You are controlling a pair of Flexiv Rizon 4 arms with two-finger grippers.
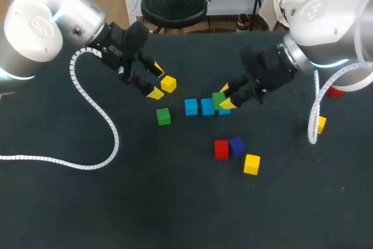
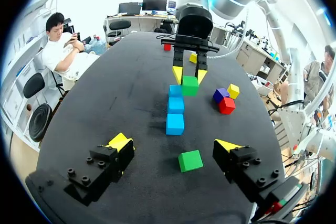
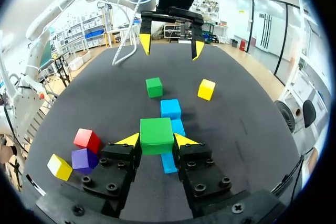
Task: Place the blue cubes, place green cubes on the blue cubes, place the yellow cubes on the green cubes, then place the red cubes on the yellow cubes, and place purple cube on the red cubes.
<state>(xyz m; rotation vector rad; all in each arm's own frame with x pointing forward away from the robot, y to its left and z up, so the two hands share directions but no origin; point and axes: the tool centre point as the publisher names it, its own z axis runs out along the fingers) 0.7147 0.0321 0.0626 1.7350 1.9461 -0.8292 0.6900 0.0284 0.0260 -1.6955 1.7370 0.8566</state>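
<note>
Green cube (image 3: 156,135) in right end effector (image 3: 157,141), clearest in wrist view

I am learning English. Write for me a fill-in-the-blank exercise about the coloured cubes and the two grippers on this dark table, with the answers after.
1. The right gripper is shut on one small cube, whose colour is ___.
2. The blue cubes lying in a row number ___.
3. The cube touching the red cube is ___.
4. The left gripper is ___ and holds nothing.
Missing words: green, three, purple, open.
</note>
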